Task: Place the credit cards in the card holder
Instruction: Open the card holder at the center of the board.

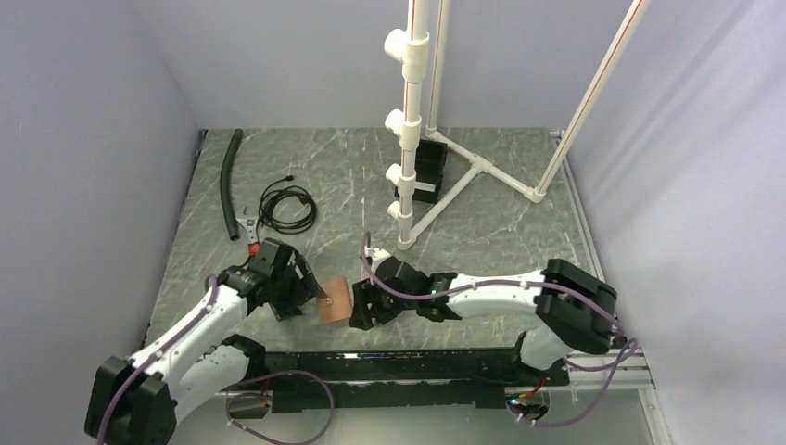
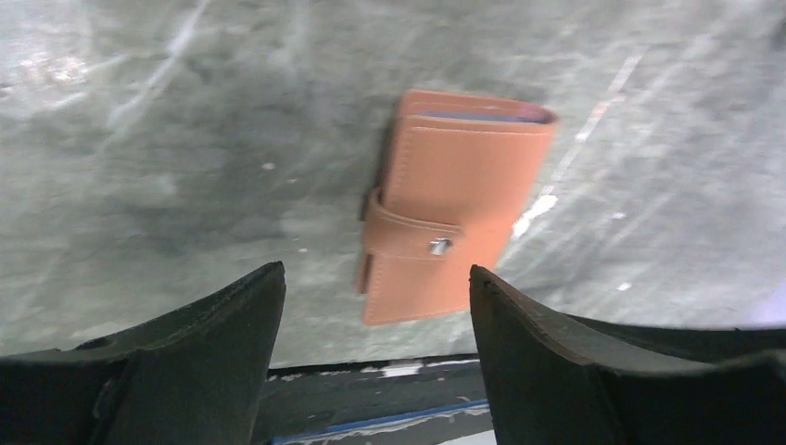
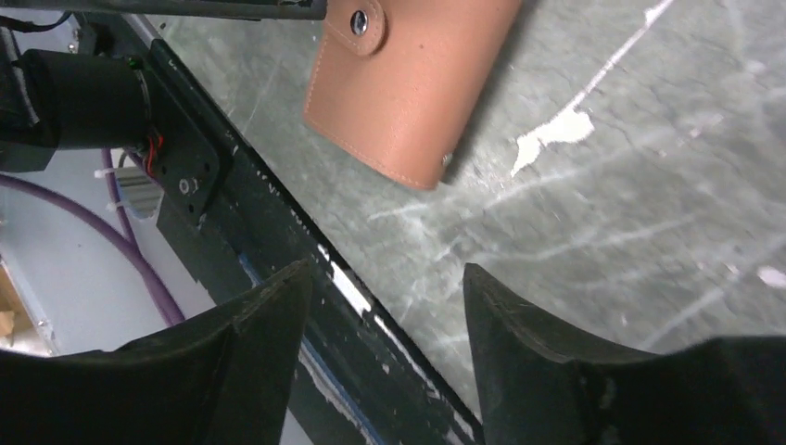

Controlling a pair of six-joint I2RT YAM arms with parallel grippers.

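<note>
- Your card holder (image 1: 335, 303) lies flat on the grey marbled table (image 1: 482, 222), close to its near edge and between your two claws.
- It is folded closed. The strap crosses the front panel, and its round metal snap (image 2: 439, 246) is fastened.
- At the holder's open end, a thin bluish strip shows between the leather flaps. This is the edge of a credit card (image 2: 477, 116) tucked inside. You cannot tell how many cards it holds.
- The leather is tan-brown and finely grained, with a line of stitching along its edges.
- Your left claw (image 2: 375, 271) is spread wide and pinches nothing. The holder lies on the table beyond its tips.
- Your right claw (image 3: 385, 271) is also spread, with only bare table between its fingers. The holder lies ahead of it, apart from the tips, beside the black rail (image 3: 278, 232) at the table's edge.
- Farther back on the table you have a black hose (image 1: 229, 185), a coiled black cable (image 1: 287, 206), and a white PVC pipe frame (image 1: 417, 120) with a black box (image 1: 429, 167) at its foot.
</note>
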